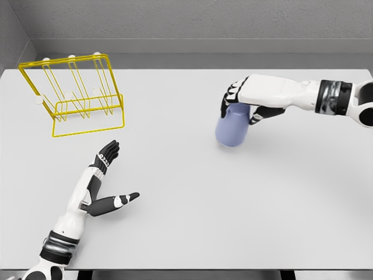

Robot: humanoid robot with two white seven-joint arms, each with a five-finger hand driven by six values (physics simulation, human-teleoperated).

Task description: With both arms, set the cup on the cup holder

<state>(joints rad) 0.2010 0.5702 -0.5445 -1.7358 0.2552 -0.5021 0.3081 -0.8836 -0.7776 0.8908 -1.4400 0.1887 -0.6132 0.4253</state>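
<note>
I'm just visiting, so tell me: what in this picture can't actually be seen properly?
- Head view: the top of the blue cup is covered by the right hand, so its rim and any handle are hidden.
- The right arm is cut off by the right edge.
- The left hand lies open; its arm leaves the bottom edge.

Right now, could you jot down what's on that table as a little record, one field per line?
surface: pale grey table
cup: blue cup, right of centre, tilted
right hand: right hand wrapped over the cup's top
left hand: left hand open, low at the front left, holding nothing
holder: yellow wire cup holder, far left corner, no cup on it
task state: cup not yet on holder
</note>
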